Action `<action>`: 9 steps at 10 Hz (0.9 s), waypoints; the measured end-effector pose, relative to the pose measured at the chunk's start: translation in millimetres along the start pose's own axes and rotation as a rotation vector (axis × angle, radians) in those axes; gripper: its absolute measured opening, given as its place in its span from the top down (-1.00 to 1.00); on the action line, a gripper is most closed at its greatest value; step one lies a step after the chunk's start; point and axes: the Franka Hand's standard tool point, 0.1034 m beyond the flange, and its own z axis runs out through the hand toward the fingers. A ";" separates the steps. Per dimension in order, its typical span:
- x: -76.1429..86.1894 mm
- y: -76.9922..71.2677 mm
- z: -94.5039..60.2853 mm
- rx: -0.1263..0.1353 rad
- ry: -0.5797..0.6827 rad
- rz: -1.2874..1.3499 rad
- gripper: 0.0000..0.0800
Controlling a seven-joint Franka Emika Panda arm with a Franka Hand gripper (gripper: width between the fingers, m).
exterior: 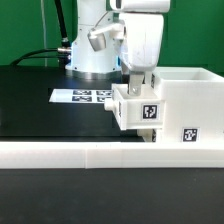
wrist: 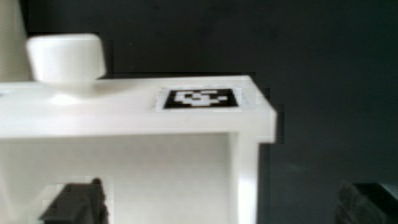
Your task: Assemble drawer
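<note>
A small white tray (exterior: 137,108) with a tag on its face stands against the side of the tall white casing (exterior: 190,95) that faces the exterior view's left. I cannot tell how far in it sits. My gripper (exterior: 143,80) hangs straight above the tray, fingers down at its top. In the wrist view the tray (wrist: 160,150) shows its knob (wrist: 66,58) and its tag (wrist: 201,98). My gripper (wrist: 222,203) is open, with one dark fingertip (wrist: 75,202) over the tray and the other well off its edge. A second tray is partly in view below the first.
The long white L-shaped rail (exterior: 100,153) runs along the front of the table. The marker board (exterior: 85,96) lies on the black tabletop behind the tray, near the arm's base (exterior: 92,50). A green backdrop stands behind.
</note>
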 end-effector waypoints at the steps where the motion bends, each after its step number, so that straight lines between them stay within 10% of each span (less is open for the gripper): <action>1: -10.2 5.5 -11.5 0.002 -0.012 -0.003 -0.62; 4: -46.0 7.3 -12.3 0.018 -0.020 -0.027 -0.62; 9: -58.3 3.9 2.5 0.032 0.040 -0.075 -0.62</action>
